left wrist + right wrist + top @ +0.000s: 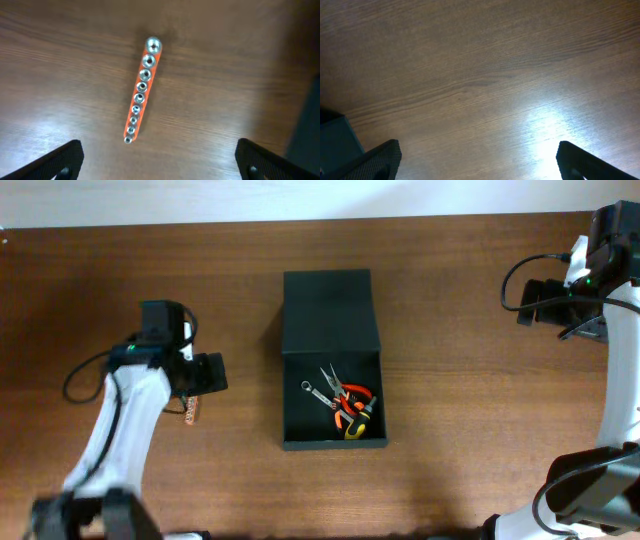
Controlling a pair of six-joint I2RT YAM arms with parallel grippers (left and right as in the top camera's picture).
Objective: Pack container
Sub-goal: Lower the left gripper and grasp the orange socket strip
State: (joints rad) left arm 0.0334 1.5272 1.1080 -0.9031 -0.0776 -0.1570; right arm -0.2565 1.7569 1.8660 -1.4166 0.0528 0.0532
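No legible text in any view.
Box, tools inside it, socket rail & table: no label, brand, no. or sign can be read; any size marks on the sockets are too small/blurred to tell.

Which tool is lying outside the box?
The orange rail of silver sockets, on the wooden table beneath the left fingers; the silver wrench and orange-handled pliers lie inside the dark rectangular box.
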